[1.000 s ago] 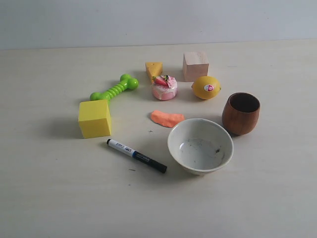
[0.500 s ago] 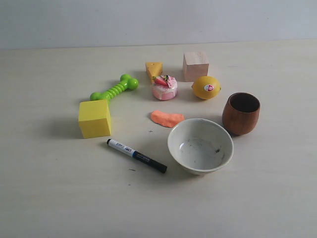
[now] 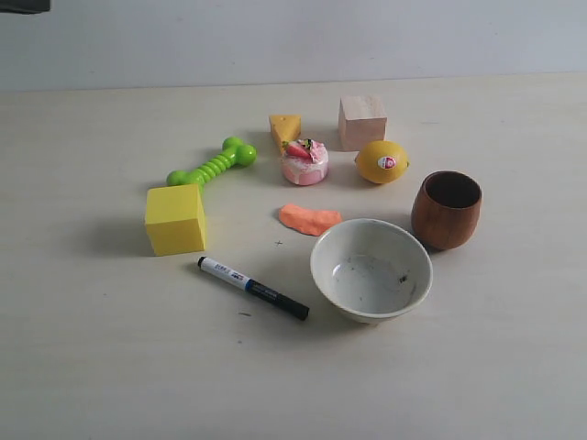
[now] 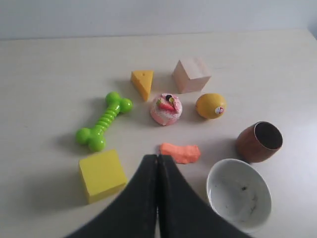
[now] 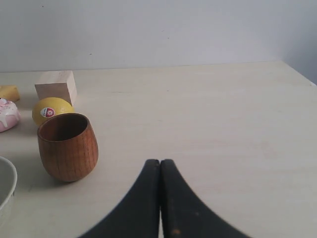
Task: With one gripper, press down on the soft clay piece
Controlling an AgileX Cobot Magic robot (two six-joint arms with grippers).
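Note:
The soft clay piece (image 3: 309, 219) (image 4: 181, 152), a flat orange-salmon blob, lies on the table between the pink toy cake (image 3: 304, 162) and the white bowl (image 3: 322, 254). My left gripper (image 4: 157, 156) is shut with nothing in it; in its wrist view the tips appear just short of the clay, high above the table. My right gripper (image 5: 160, 161) is shut and empty too, off to the side of the wooden cup (image 5: 67, 147). Only a dark sliver of an arm (image 3: 23, 5) shows in the exterior view's top left corner.
Around the clay stand a yellow cube (image 3: 174, 218), green bone toy (image 3: 213, 165), cheese wedge (image 3: 285, 127), wooden block (image 3: 361, 122), lemon (image 3: 382, 161) and brown wooden cup (image 3: 447, 210). A black-and-white marker (image 3: 252, 287) lies in front.
A dark sliver of an arm has come into the exterior view's top left corner. The objects on the table have not moved.

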